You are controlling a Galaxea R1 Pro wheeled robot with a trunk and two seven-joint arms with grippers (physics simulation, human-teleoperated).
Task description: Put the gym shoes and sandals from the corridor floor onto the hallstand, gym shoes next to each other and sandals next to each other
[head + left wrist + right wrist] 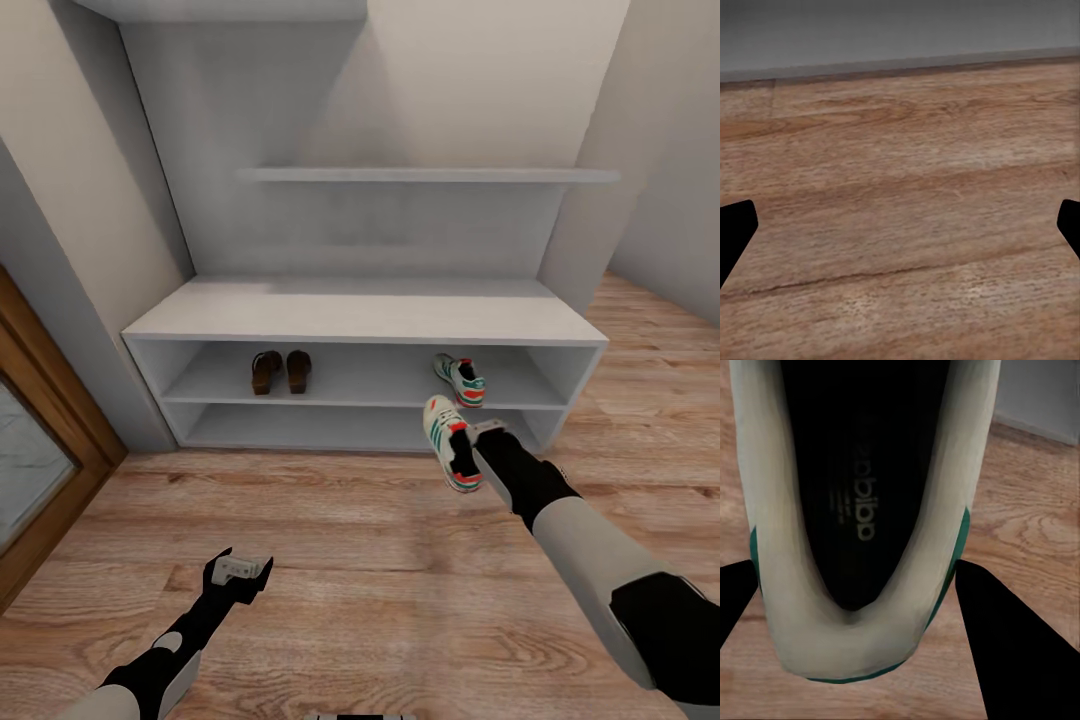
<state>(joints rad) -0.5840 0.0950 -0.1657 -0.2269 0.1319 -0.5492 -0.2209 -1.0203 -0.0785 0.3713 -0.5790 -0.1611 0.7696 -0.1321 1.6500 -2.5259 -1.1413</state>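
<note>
The right gripper has its jaws clamped on the heel collar of a gym shoe held in front of the hallstand, a light, soft-walled thing best pinched there, while the left gripper hangs with jaws apart.

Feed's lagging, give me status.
Right gripper shut on second gym shoe, before hallstand. Left gripper open, empty. First gym shoe, sandals shelved. Path clear.
</note>
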